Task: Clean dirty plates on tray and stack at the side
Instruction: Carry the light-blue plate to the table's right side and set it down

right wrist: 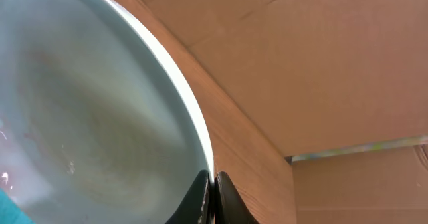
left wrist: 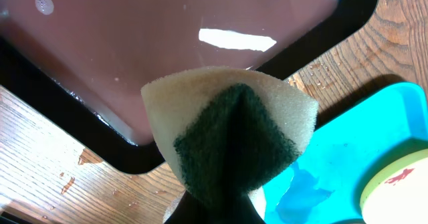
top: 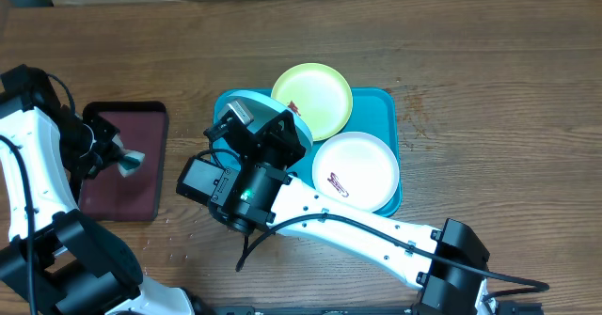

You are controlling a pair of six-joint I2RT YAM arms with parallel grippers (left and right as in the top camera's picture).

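Yellow-green plate point(top: 313, 99) sits at the far edge of the tray point(top: 381, 103), white plate point(top: 356, 169) at its near-right corner, both w/ red smears. Light blue plate point(right wrist: 87, 117) is over tray's left end, rim pinched tight in R gripper point(right wrist: 212, 184). L gripper point(top: 115, 155) is clamped on a sponge point(left wrist: 231, 127) above the maroon tray point(left wrist: 134, 50), by tabletop's left edge.

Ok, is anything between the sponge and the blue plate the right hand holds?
Only the right part of the maroon tray and a strip of wooden table lie between the sponge in the left hand and the light blue plate, whose rim the right hand pinches. Its arm hides much of it from above.
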